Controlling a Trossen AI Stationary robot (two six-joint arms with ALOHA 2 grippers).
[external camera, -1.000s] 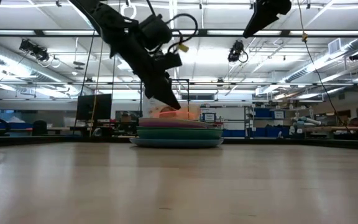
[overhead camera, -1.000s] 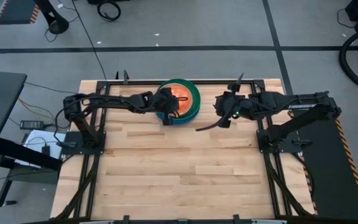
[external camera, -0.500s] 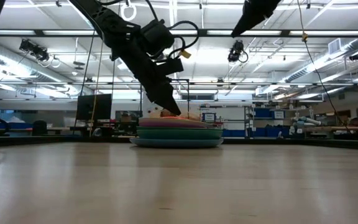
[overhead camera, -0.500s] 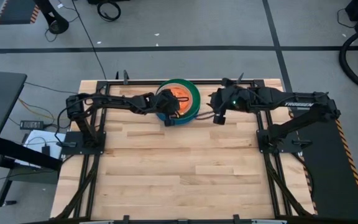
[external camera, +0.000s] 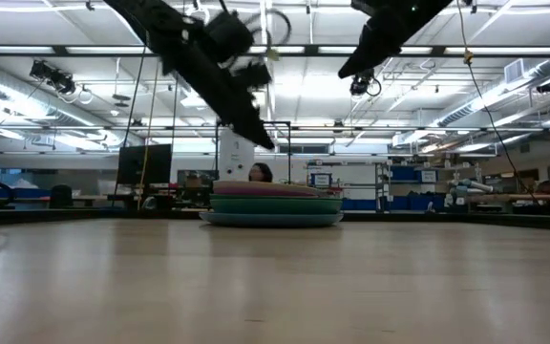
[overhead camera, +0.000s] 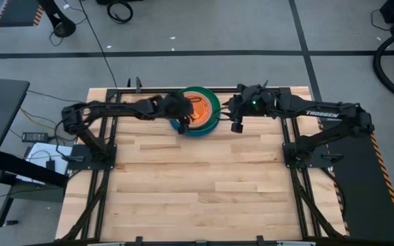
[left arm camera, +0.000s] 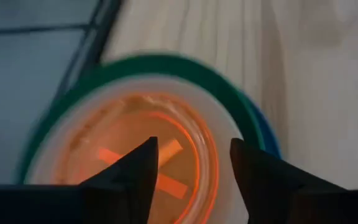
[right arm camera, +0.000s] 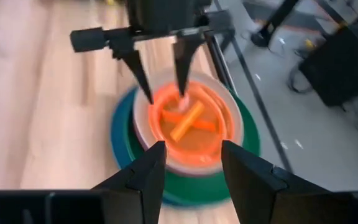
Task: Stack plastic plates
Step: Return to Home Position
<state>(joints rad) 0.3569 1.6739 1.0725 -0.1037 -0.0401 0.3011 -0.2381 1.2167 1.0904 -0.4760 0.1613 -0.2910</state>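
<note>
The plastic plates form one stack [overhead camera: 209, 117] at the table's far middle, its lowest blue plate resting on the wood. Green and cream rims show above it. A small translucent orange plate [right arm camera: 194, 124] lies on top. My left gripper [right arm camera: 165, 96] hangs open just above the orange plate, clear of the stack in the low view [external camera: 264, 141]. My right gripper [overhead camera: 234, 123] is open and holds nothing. It hovers high to the right of the stack and points at it.
Bare wood [overhead camera: 197, 184] spreads from the stack to the near edge. The table's far edge [overhead camera: 197, 89] runs close behind the stack. Both arm bases [overhead camera: 91, 147] stand at the table's sides. A person's head [external camera: 259, 172] shows in the room behind the stack.
My left gripper has opened and let go of the small orange plate, then risen off the stack. The plate, tilted up at one edge before, has settled flat on top. My right gripper has swung toward the stack and come a little lower.
</note>
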